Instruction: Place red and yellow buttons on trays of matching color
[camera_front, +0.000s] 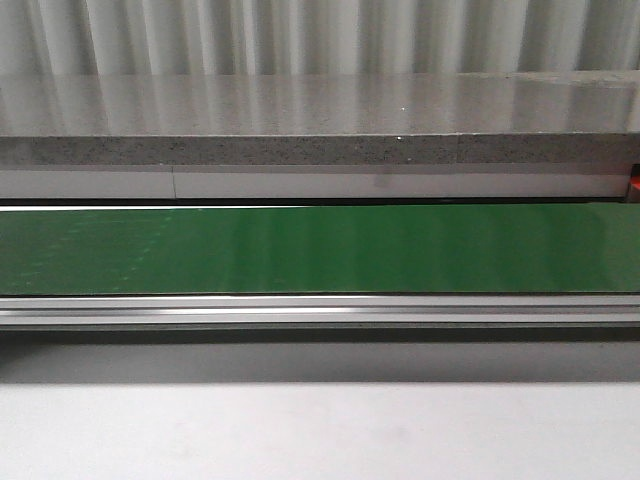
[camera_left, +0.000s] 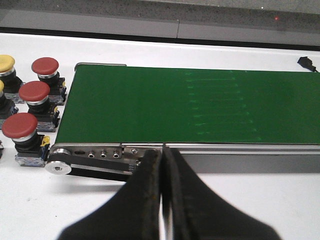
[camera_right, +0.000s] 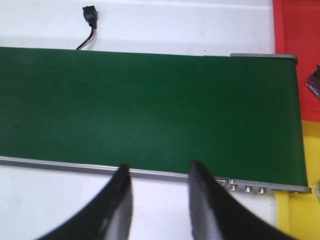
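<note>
Three red buttons (camera_left: 19, 125) (camera_left: 34, 91) (camera_left: 45, 65) and a yellow button (camera_left: 6, 62) stand on the white table beside one end of the green belt (camera_left: 165, 102). My left gripper (camera_left: 163, 152) is shut and empty, at the belt's metal rail, apart from the buttons. My right gripper (camera_right: 159, 172) is open and empty at the belt's near rail. A red tray (camera_right: 297, 55) and a yellow tray (camera_right: 302, 215) lie past the other end of the belt (camera_right: 150, 110). In the front view the belt (camera_front: 320, 248) is bare, and neither gripper shows.
A second yellow button (camera_left: 1, 86) peeks in at the picture's edge. A small black connector with wires (camera_right: 89, 15) lies on the table behind the belt. A grey stone shelf (camera_front: 320, 120) runs along the back. A dark button base, partly in view, rests on the red tray.
</note>
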